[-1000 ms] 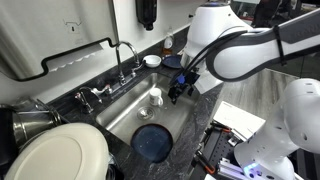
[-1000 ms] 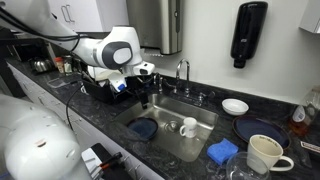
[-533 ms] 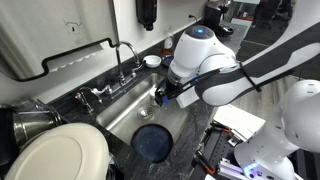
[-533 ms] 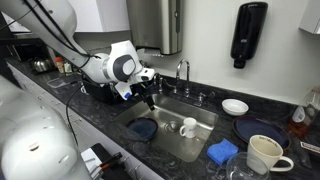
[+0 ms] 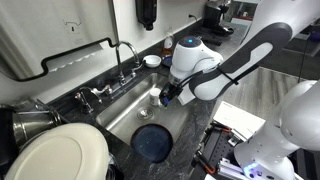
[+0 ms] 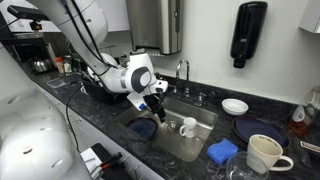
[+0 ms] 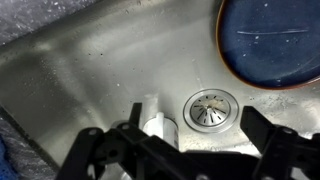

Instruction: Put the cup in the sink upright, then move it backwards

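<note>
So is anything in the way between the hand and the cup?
No, nothing I can see. The open hand hangs over the sink, and the wrist view shows the cup right below it. The blue plate and the drain lie off to the side.

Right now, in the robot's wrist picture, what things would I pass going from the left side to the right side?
white cup → drain → dark blue plate
</note>
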